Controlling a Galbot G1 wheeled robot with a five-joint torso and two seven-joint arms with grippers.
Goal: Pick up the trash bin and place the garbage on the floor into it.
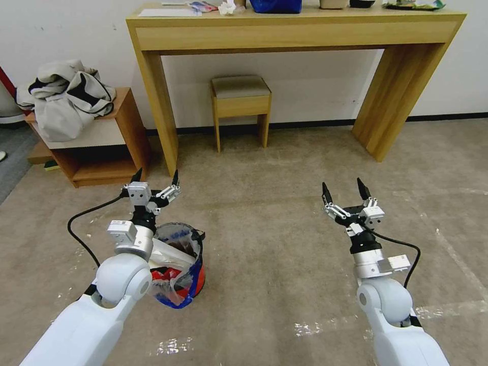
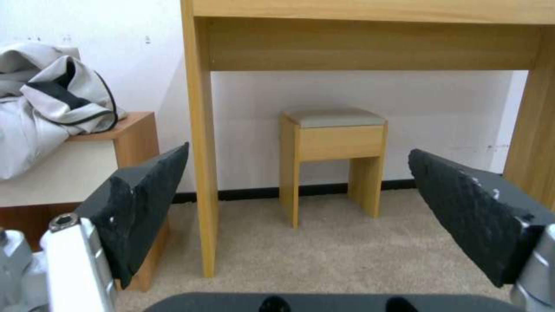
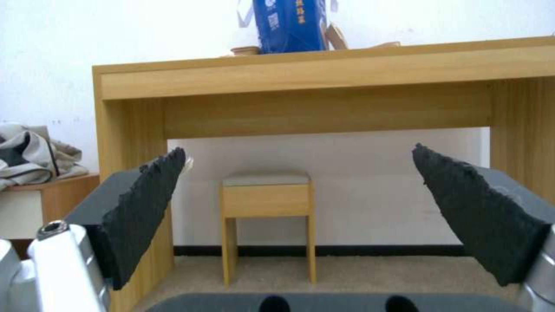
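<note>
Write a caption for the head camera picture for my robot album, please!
Both grippers, left gripper and right gripper, open above the carpet, red trash bin beside the left arm.

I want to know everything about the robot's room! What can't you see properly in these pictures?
- Trash bin: head view, the left arm covers its left side; what's in the bag is unclear.
- Things on the table: head view, cut off by the top edge.
- Blue bag: right wrist view, top cut off, print too small to read.

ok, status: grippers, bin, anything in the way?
Left gripper open above trash bin, right gripper open. Bin on floor, already holds litter. Nothing in the way.
</note>
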